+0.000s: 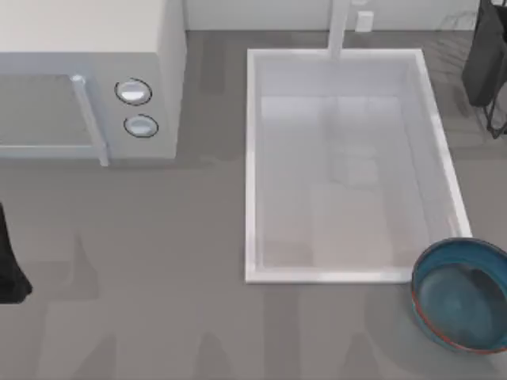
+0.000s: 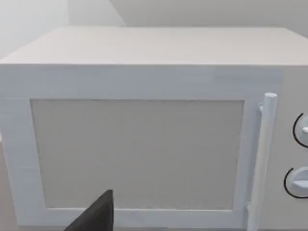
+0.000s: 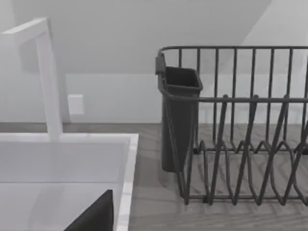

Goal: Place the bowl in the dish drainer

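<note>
**Bowl untouched on the counter, drainer waiting empty**

Bowl (image 1: 462,294) resting on the grey countertop (image 1: 174,277) at the top view's lower right, just beside the near right corner of the white sink basin (image 1: 252,166), partly cut by the frame edge. Deep blue, reddish rim, upright, nothing inside. Not gripped, not lifted.

Dish drainer (image 3: 240,144) standing at the far right of the counter, beyond the sink's right wall, well apart from the bowl; wire slots bare, dark cutlery caddy (image 3: 179,115) hooked at its near corner. Faucet (image 3: 48,82) rising at the sink's back edge.

Left arm (image 1: 9,261) parked at the left edge of the top view, its wrist camera facing the microwave (image 2: 144,134). Right wrist camera facing the drainer and sink corner. Cannot tell whether either gripper's fingers are apart or together.

Judged progress: nothing done yet. Left to do: reach, grasp at the rim, lift, carry past the sink, set into the rack.
</note>
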